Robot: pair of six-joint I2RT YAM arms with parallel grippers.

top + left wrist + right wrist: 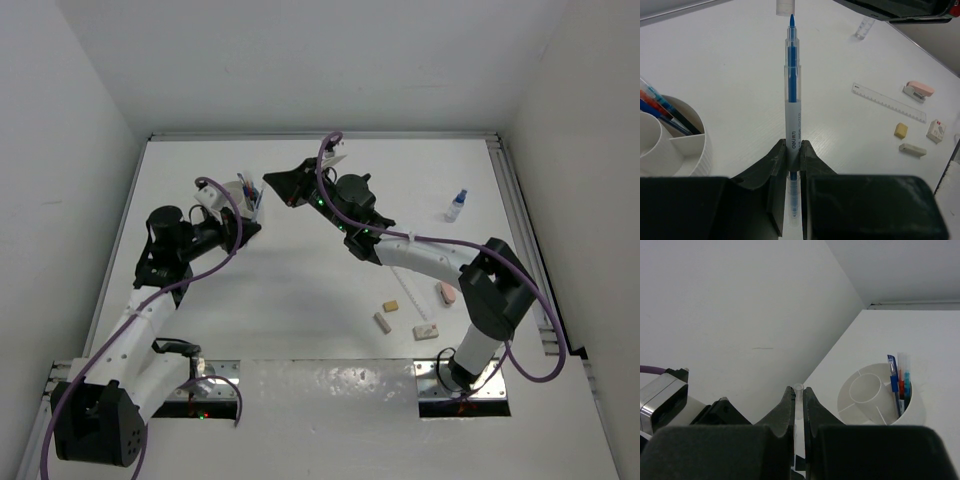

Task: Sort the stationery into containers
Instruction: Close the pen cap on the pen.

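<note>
Pinching a blue pen (792, 75) by its lower barrel, the left gripper (792, 150) has its jaws narrowed onto the clear plastic. The bare tip points away and the rear end lies deep in the slot between the dark fingers. Just past the tip, not touching it, a clear cap (785, 6) is cut off by the frame's top edge. The right gripper (799, 392) is closed on this thin transparent tube, with only the rim showing. Left of the held pen, apart from it, sits the white tub (695, 155), thick-walled with an inner ring and dividers. Several pens (665, 112) lean in one outer compartment. From above, the left arm partly hides the tub. Farther right lie a ruler (888, 101), a pink stapler (918, 91), a tan eraser (900, 130) and two white erasers (912, 149), none touching. The bottle (456, 205) stands well off.
</note>
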